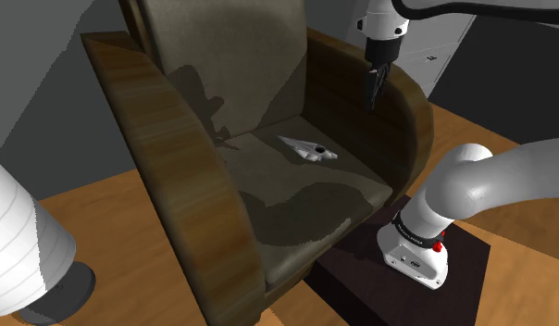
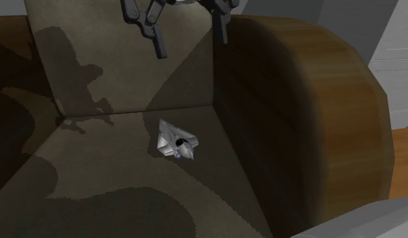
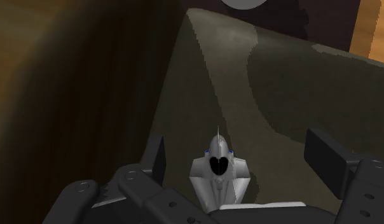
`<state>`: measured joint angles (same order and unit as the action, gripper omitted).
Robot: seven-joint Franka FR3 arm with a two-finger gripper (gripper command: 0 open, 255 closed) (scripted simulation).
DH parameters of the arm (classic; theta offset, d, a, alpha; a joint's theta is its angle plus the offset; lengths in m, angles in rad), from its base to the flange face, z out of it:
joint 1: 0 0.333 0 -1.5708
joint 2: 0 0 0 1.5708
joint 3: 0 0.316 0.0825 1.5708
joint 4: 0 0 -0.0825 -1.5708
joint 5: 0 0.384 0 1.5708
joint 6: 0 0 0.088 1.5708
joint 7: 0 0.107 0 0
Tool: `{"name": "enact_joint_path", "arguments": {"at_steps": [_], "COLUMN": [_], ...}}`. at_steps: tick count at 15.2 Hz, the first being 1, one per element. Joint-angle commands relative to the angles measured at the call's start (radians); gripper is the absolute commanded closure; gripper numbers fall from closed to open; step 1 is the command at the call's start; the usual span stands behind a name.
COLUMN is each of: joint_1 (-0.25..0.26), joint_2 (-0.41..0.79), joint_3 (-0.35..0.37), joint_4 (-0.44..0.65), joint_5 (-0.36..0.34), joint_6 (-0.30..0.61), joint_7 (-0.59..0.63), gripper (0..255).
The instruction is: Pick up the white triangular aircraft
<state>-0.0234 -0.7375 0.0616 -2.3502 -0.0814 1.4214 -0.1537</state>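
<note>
One armchair (image 1: 176, 157) with two curved wooden sides, one seat cushion (image 1: 296, 199) and one backrest (image 1: 222, 65), both in mottled olive-brown cloth, standing on a wooden floor (image 1: 102, 213). One aircraft (image 1: 308, 149), white-grey and triangular with a dark cockpit, lies flat on the cushion towards its rear, nearer the side at the shoulder view's right and touching neither that side nor the backrest. In the second exterior view the aircraft (image 2: 176, 140) rests near the corner where the cushion (image 2: 128, 182) meets the backrest and the wooden side (image 2: 317, 101). One white arm (image 1: 490, 185) rises from one dark stand (image 1: 361, 278) and carries one black gripper (image 1: 375, 91), which hangs above the seat, pointing down, well clear of the aircraft. The gripper (image 2: 190, 46) is released: its two fingers (image 2: 157, 44) stand apart with nothing between them at their own height. In the wrist view the aircraft (image 3: 217, 178) appears between the two spread fingers (image 3: 327, 159) of the gripper (image 3: 241, 156), untouched by either. One white rounded object (image 1: 14, 241) stands on the floor at the shoulder view's lower left; one grey cabinet (image 1: 435, 46) stands behind the chair
</note>
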Motion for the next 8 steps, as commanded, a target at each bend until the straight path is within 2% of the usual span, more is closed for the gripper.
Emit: {"name": "enact_joint_path", "arguments": {"at_steps": [1, 8], "joint_1": [0.000, -0.010], "joint_2": [0.000, 0.192], "joint_3": [0.000, -0.015], "joint_4": [0.000, -0.037], "joint_5": [0.000, 0.042], "joint_6": [0.000, 0.231], "joint_7": [0.000, 0.036], "gripper": [0, 0]}}
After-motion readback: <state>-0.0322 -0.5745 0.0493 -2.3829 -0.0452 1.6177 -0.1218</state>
